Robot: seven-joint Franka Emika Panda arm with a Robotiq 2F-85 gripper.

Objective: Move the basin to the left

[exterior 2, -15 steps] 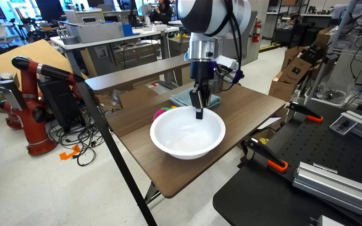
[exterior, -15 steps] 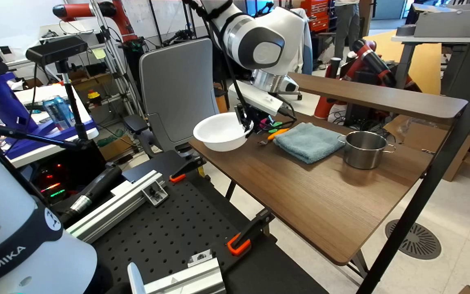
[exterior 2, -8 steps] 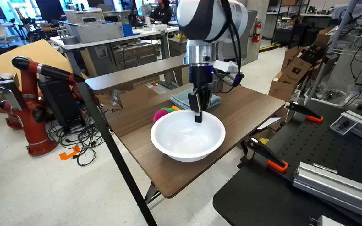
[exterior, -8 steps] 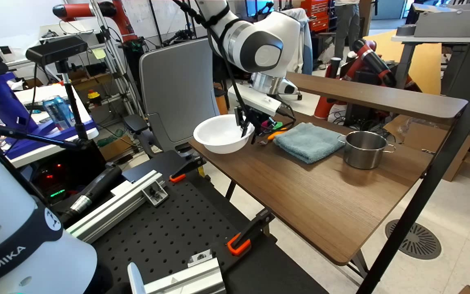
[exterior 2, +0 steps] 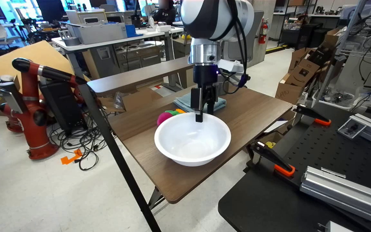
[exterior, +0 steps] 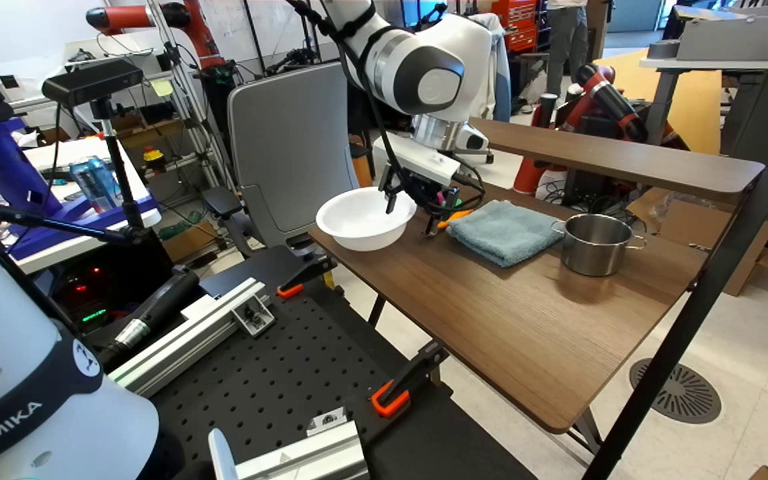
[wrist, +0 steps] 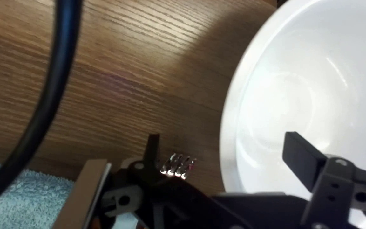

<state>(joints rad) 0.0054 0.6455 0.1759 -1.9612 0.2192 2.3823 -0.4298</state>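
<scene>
One basin (exterior 2: 192, 141), one towel (exterior: 505, 233) and one pot (exterior: 594, 250) are sharing one table (exterior: 504, 333). One gripper (exterior 2: 204, 116) is straddling the basin's rim, two fingers (wrist: 302, 159) standing apart.

Basin (wrist: 310, 92) cut off by my wrist view's right edge, towel (wrist: 30, 197) cropped lower left, black cable (wrist: 49, 101) blurred

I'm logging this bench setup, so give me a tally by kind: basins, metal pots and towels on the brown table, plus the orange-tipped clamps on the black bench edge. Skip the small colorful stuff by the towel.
White basin: 1
Metal pot: 1
Towel: 1
Orange-tipped clamps: 2
Total: 5
</scene>
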